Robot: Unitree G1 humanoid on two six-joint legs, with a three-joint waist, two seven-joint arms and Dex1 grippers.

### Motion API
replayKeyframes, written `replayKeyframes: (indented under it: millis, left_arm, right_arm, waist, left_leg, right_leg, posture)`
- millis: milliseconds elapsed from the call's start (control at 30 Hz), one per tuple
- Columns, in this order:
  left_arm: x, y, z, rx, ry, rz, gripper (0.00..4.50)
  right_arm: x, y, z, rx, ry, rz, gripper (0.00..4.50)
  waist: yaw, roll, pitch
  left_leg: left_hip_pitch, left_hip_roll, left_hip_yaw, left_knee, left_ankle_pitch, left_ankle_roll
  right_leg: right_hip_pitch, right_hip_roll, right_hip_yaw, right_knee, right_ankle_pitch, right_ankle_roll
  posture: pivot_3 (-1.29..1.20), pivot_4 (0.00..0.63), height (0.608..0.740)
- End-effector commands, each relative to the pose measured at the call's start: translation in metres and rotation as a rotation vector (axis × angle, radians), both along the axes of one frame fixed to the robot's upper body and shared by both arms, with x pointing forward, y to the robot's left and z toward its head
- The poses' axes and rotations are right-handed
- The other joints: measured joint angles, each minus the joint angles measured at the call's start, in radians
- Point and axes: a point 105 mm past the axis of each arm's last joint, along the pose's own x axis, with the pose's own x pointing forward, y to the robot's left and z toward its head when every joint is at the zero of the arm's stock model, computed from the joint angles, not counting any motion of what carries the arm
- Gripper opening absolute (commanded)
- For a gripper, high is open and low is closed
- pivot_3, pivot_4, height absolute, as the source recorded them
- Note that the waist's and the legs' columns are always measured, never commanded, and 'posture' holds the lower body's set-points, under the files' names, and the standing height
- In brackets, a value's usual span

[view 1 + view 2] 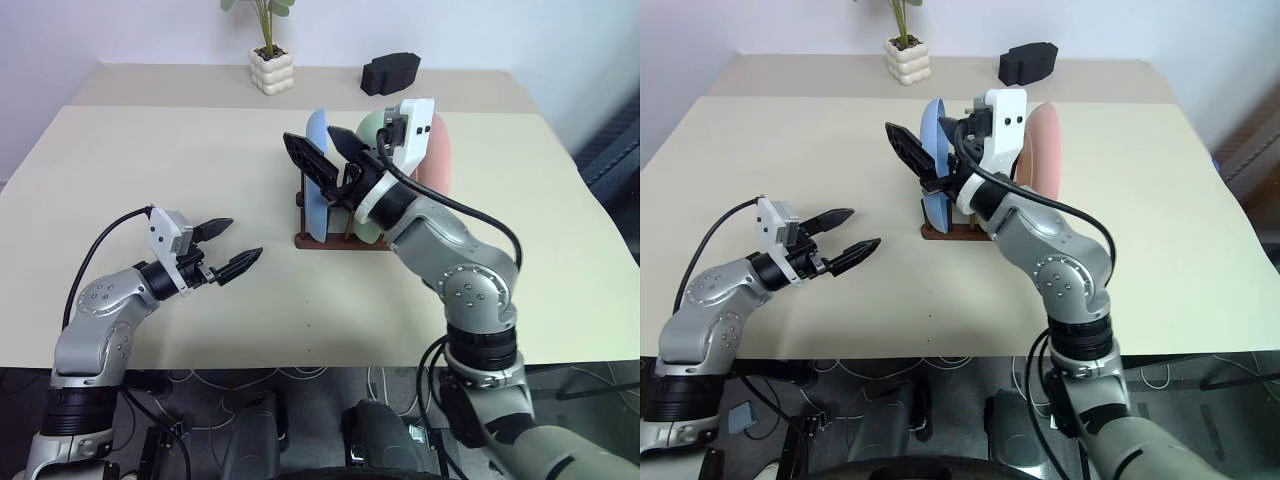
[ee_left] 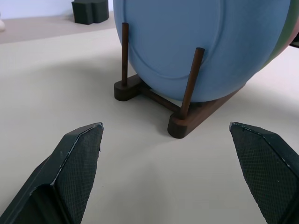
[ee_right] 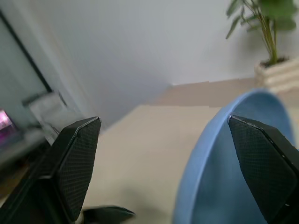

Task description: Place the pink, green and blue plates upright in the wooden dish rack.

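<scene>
- The wooden dish rack [image 1: 340, 238] stands on the table [image 1: 180, 160] a little toward one o'clock of the tabletop's centre; its dark base bars and thin pegs are plain in the left wrist view.
- The blue plate [image 1: 317, 170] stands upright on edge in the rack at the nine o'clock end, held between pegs that keep it from tipping.
- The green plate [image 1: 372, 130] stands next behind it, largely hidden by the right arm; the part visible appears upright.
- The pink plate [image 1: 438, 152] stands at the three o'clock end, also upright. Its seating in the pegs cannot be seen.
- Judgement: all three plates appear racked; the placing work looks complete or nearly so.
- The right gripper [image 1: 328, 158] is at the upper edge of the blue plate with its jaws spread wide and the plate's rim between them. I judge the plate is standing on its own.
- The left gripper [image 1: 228, 249] hovers above the table at about eight o'clock from the rack, well apart from it, jaws wide and empty, pointed toward the rack. It looks parked clear of the work.
- At twelve o'clock, by the far edge, stand a potted plant [image 1: 270, 62] and a black block [image 1: 390, 72], both well clear of the rack.
</scene>
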Motion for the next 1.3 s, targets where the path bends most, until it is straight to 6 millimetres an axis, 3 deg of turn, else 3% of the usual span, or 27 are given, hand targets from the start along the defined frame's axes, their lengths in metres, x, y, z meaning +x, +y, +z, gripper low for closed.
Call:
replayKeyframes:
  millis: [33,267,400,567,733,933,1100,1300]
  left_arm:
    - [-0.001,-0.006,0.006,0.006,-0.043,-0.02,4.5]
    - [0.0,-0.009,0.002,0.001,-0.04,-0.02,4.5]
    - [0.004,-0.007,0.0,-0.001,-0.038,-0.009,4.5]
    - [0.01,-0.016,-0.005,-0.001,-0.031,-0.027,4.5]
    - [0.019,-0.017,-0.011,0.006,-0.022,-0.025,4.5]
    - [0.025,-0.016,-0.014,0.022,-0.027,-0.006,4.5]
    - [0.025,-0.004,-0.011,0.028,-0.031,0.023,4.5]
    - [0.019,0.001,-0.013,0.039,-0.018,0.046,4.5]
  right_arm:
    - [-0.02,0.0,0.022,-0.031,-0.154,0.047,4.43]
    - [-0.039,-0.039,0.034,-0.187,-0.323,0.014,4.43]
    - [-0.051,-0.094,0.033,-0.346,-0.372,-0.078,4.43]
    - [-0.06,-0.163,-0.009,-0.535,-0.232,-0.231,4.43]
    - [-0.072,-0.202,-0.057,-0.616,-0.048,-0.296,4.43]
    - [-0.068,-0.229,-0.081,-0.615,0.02,-0.372,4.43]
    - [-0.06,-0.243,-0.096,-0.585,0.031,-0.454,4.43]
    - [-0.051,-0.234,-0.114,-0.558,0.055,-0.437,4.43]
  waist:
    - [0.0,0.0,0.0]
    - [0.006,0.0,0.0]
    - [0.019,0.0,0.0]
    - [0.033,0.0,0.0]
    - [0.028,0.002,0.0]
    - [0.029,0.003,-0.001]
    - [0.031,0.003,-0.001]
    - [0.027,0.005,-0.001]
  left_leg:
    - [0.0,0.0,0.0,0.0,0.0,0.0]
    - [0.0,0.0,0.0,0.0,0.0,0.001]
    - [0.0,0.0,0.0,0.0,-0.001,0.002]
    - [0.0,0.0,0.0,0.0,-0.002,0.004]
    - [0.001,0.0,0.0,0.001,-0.002,0.004]
    - [0.002,0.0,0.0,0.003,-0.002,0.004]
    - [0.001,0.0,0.0,0.003,-0.002,0.004]
    - [0.002,0.0,0.0,0.003,0.0,0.0]
  right_leg:
    - [0.0,0.0,0.0,0.0,0.0,0.0]
    - [0.001,-0.001,0.0,-0.001,0.0,0.0]
    - [0.002,-0.001,0.0,-0.003,0.0,0.0]
    - [0.004,-0.001,-0.002,-0.007,0.0,0.0]
    - [0.005,0.0,-0.002,-0.006,0.0,0.0]
    - [0.005,0.0,-0.002,-0.004,0.0,0.0]
    - [0.005,0.0,-0.002,-0.004,0.0,0.0]
    - [0.005,0.0,-0.002,-0.004,0.0,0.0]
  posture:
    - [0.0,0.15,0.732]
    - [0.0,0.15,0.732]
    - [0.0,0.15,0.732]
    - [0.0,0.15,0.732]
    - [0.0,0.15,0.732]
    - [0.0,0.15,0.732]
    - [0.0,0.15,0.732]
    - [0.0,0.15,0.732]
